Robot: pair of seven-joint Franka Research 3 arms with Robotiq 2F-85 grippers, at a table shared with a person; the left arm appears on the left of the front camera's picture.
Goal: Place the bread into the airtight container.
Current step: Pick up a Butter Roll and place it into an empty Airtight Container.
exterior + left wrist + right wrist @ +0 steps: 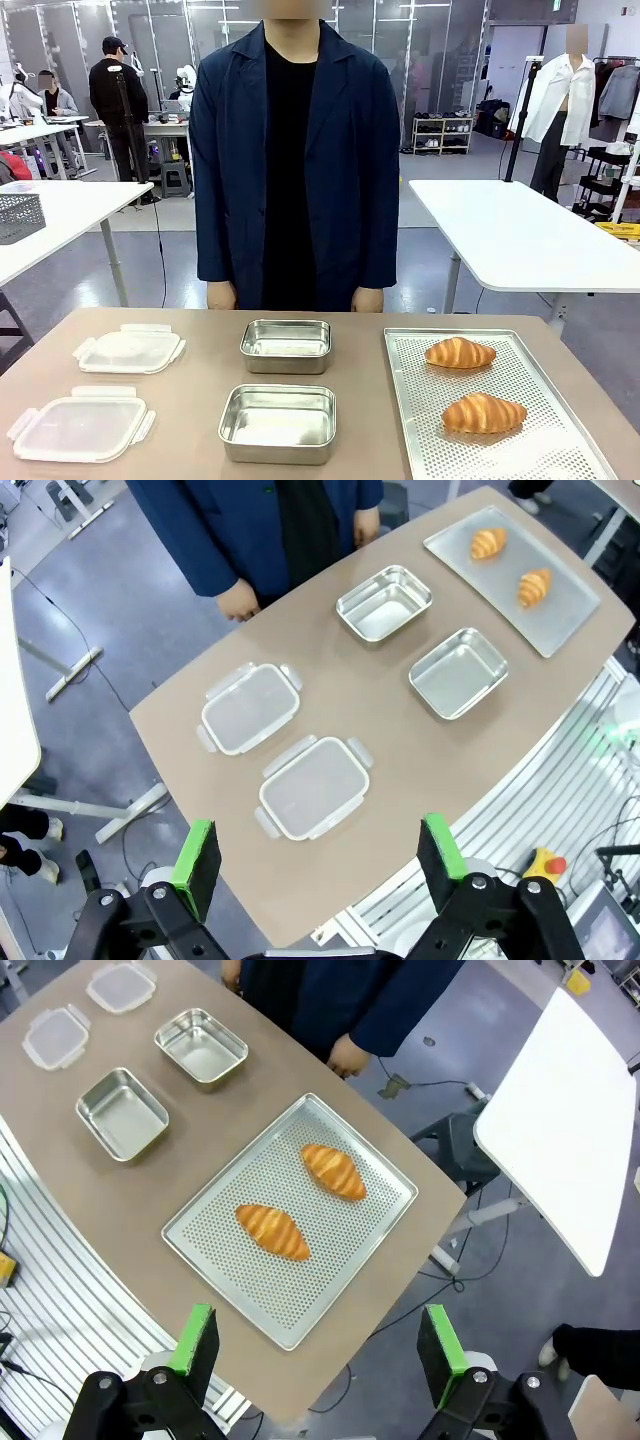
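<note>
**Left gripper** (318,852): hangs high over the robot's edge of the table (200,390). Fingers are spread wide with nothing between them.

**Right gripper** (317,1338): equally high, above the tray end of the table. Fingers are spread wide and it is empty.

**Near row, left to right:**
- one clear plastic lid (80,428), lying flat
- one steel container (277,423), open and empty
- near bread (484,413), a croissant-shaped roll lying on the perforated tray (420,440)

**Far row, left to right:**
- second lid (129,350)
- second steel container (286,346), also empty
- far bread (459,352), on the same tray, apart from the first

**Far edge:** one person (295,160) in a dark jacket, standing. The hands hang at the table's rim and touch nothing.

**Progress, as I judge it:** nothing is done yet.
- Both breads lie on the tray, both containers are bare inside, and both lids sit off to the side, well apart from them.
- The whole job is left: grasp a bread, carry it across to a container, and let go.
- The right arm sits closer to the tray, so it looks the likelier one to start.
- Fitting a lid may follow, though the task does not say so.
</note>
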